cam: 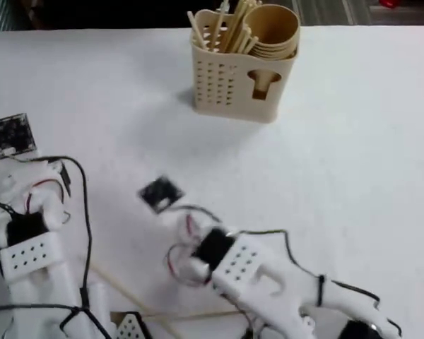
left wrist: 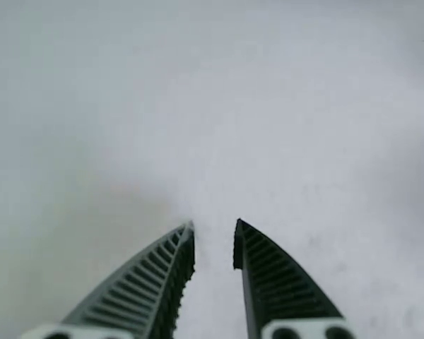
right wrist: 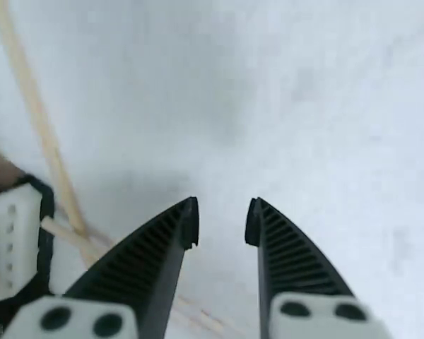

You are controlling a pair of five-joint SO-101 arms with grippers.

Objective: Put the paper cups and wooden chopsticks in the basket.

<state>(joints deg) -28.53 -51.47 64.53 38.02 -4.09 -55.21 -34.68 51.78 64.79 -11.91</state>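
Basket (cam: 226,88), cream and perforated, stands upright at the far side of the white table (cam: 353,155), well apart from both arms. Inside it is a nested stack of paper cups (cam: 275,32) in the right-hand part. Beside them a bundle of wooden chopsticks (cam: 222,28) leans with its ends sticking up above the rim. Two more loose chopsticks lie flat on the cloth at the near edge, between the arms. One lies diagonally (cam: 127,289), the other roughly crosswise (cam: 191,315), and they meet or cross close to a white perforated arm part; cannot tell whether they touch. Left gripper (left wrist: 214,233): fingers a small gap apart, nothing between them, tips pointing down over bare cloth. Right gripper (right wrist: 222,212): fingers likewise parted by a modest gap, holding nothing, over the cloth. The long loose chopstick (right wrist: 39,120) runs just beside its outer finger, not touching it. A second stick end (right wrist: 63,233) lies against that chopstick near the finger's base. From overhead the fingers themselves are hidden under the arm bodies and cabling.
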